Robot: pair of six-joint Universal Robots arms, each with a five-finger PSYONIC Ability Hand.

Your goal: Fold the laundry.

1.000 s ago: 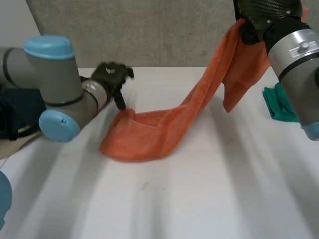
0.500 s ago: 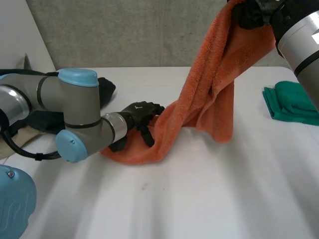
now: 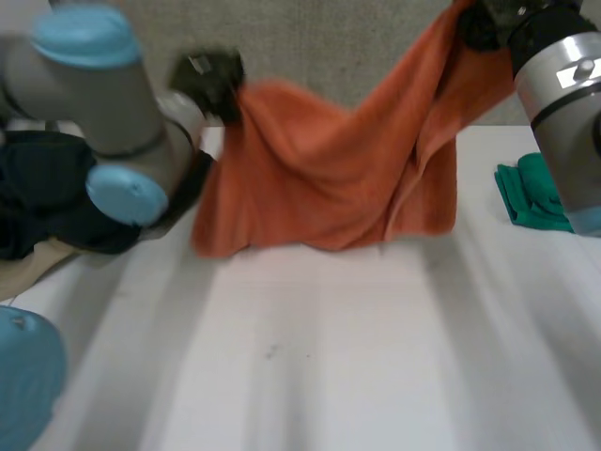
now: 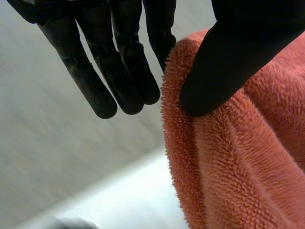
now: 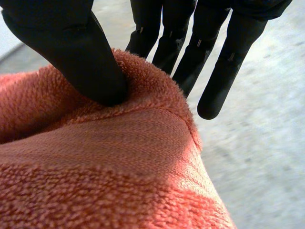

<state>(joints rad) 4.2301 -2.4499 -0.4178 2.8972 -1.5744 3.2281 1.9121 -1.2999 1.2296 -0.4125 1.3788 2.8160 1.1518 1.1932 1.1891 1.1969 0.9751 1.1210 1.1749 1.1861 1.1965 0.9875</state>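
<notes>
right hand (image 3: 485,25) cut off, green cloth (image 3: 517,194) half-hidden

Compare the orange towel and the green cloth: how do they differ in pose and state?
The orange towel hangs between the left hand and the right hand; the green cloth lies on the table, untouched. The orange towel is spread open; the green cloth is folded compact. Both are soft fabric.

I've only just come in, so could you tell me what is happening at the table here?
The robot holds an orange towel up over the white table with both hands. The left hand pinches one upper corner between thumb and fingers; the right hand pinches the other, higher up. The towel hangs spread out, its lower edge about at the table, not yet folded. A green cloth lies by the right arm, dark clothes by the left arm.
</notes>
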